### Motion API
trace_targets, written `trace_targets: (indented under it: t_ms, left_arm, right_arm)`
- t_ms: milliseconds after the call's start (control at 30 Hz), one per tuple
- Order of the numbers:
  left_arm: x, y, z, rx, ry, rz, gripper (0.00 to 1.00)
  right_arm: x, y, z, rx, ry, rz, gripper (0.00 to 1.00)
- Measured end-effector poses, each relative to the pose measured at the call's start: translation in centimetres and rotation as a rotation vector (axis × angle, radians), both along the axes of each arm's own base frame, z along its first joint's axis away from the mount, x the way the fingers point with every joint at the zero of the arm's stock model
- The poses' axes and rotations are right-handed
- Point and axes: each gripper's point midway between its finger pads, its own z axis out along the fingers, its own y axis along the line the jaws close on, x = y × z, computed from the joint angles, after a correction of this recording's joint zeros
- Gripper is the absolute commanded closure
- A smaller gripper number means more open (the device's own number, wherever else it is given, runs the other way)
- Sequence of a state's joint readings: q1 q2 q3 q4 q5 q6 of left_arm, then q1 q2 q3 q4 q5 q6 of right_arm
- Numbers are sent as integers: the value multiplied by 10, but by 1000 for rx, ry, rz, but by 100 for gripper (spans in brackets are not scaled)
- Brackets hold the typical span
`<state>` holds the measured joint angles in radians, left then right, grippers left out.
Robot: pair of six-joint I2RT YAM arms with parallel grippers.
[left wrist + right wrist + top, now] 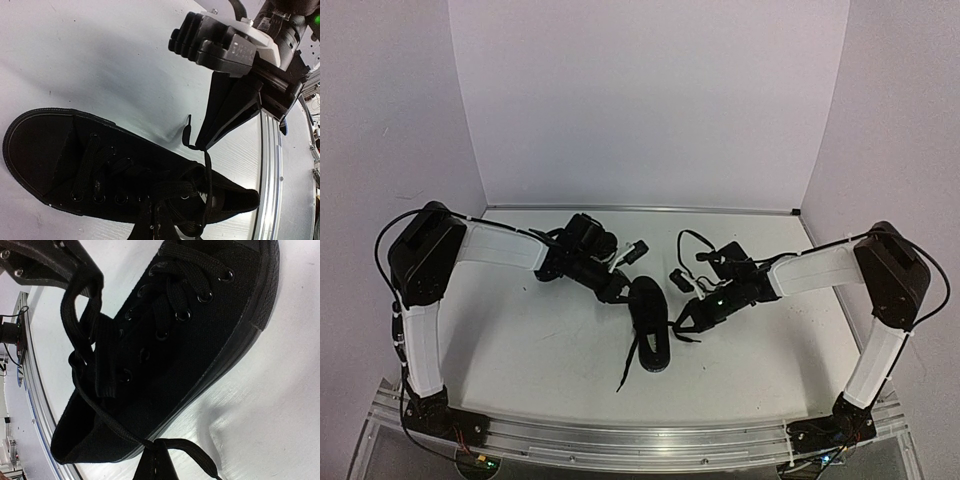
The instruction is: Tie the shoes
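At mid-counter (520, 350), between both arms, the black shoe (653, 325) is set upright. A lace (190, 446) is pinched in the right gripper's (203, 145) closed jaws. The state of the left gripper's (616, 290) jaws cannot be told.

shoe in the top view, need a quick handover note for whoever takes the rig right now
Right tool: shut on a lace that runs down to the shoe's opening.
Left tool: beside the toe; I cannot tell whether it is open or shut.
Things: one black shoe lies between the tools, toe away from the arms. A second shoe is partly in view behind the left arm. Another lace end trails loose toward the near edge.
Done: one lace gripped.
Left: no knot or bow shows, so all the tying remains.
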<state>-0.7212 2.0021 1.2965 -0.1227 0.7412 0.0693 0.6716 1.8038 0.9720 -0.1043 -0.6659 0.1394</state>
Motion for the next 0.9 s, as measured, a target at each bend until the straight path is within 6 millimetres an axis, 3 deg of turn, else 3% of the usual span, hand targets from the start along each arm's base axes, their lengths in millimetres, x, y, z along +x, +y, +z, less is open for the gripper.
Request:
trace_targets:
  t_ms: [300,400,600,800,900]
  left_arm:
    - [-16,22,42,-22,-91,28,100]
    - [-19,26,36,-2,-100,31,100]
    - [-28,41,4,72,-73,50,100]
    - [-30,46,-14,107,-58,60,100]
    - [-29,44,-19,110,-59,59,100]
  right_arm:
    - [-3,-13,-12,-23,28,-23,100]
    - [-2,-20,-13,-29,34,-40,100]
    - [3,-27,-9,-24,29,-67,100]
    - [2,-27,-9,-24,40,-69,67]
    - [2,-24,-4,-11,51,-61,59]
